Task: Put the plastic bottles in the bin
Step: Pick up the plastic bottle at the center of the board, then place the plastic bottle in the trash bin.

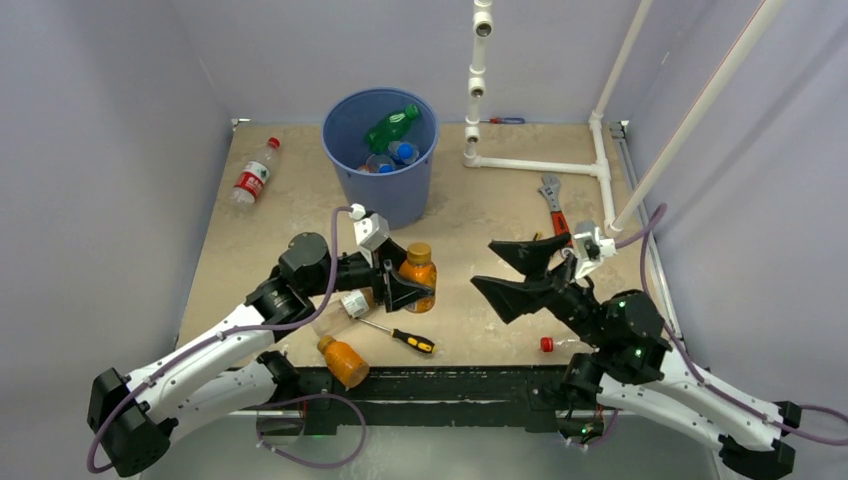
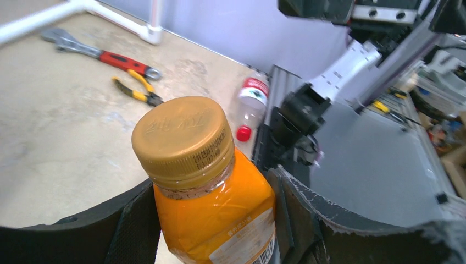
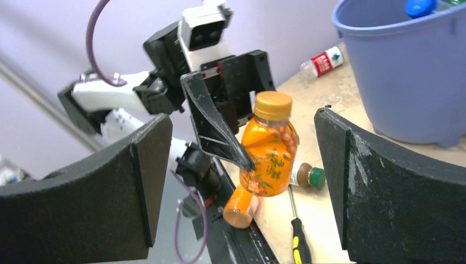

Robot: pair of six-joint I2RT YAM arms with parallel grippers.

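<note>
From above: left end effector (image 1: 418, 286) partly closed on a gold-capped orange bottle (image 1: 419, 268), a jaw on each side of its body, left of the middle of the worktop (image 1: 480, 215); right end effector (image 1: 483, 264) spread wide and empty, right of the middle, well apart from that bottle. Blue bin (image 1: 395, 195) by the far edge, left of centre, holding a green bottle (image 1: 392, 127) and blue-capped bottles (image 1: 403, 152); red-labelled bottle (image 1: 253, 175) lying near the far left corner; second orange bottle (image 1: 344, 361) lying at the near edge, screwdriver (image 1: 405, 338) near it; red-capped clear bottle (image 1: 560, 345) lying at the near edge by the right arm; wrench (image 1: 553, 205) toward the right edge.

From the left wrist: black pads (image 2: 132, 225) pressed on both sides of the gold-capped orange bottle (image 2: 214, 214), cap standing clear above them; wrench (image 2: 110, 58) and yellow-handled pliers (image 2: 137, 91) lying beyond; red-capped clear bottle (image 2: 250, 107) at the worktop's edge.

From the right wrist: own fingers (image 3: 110, 181) far apart, gripping nothing; gold-capped orange bottle (image 3: 269, 154) upright in the other arm's grip; its base clear of the worktop; small green-capped bottle (image 3: 308, 176) lying just behind it; bin (image 3: 406, 82) at the right.
</note>
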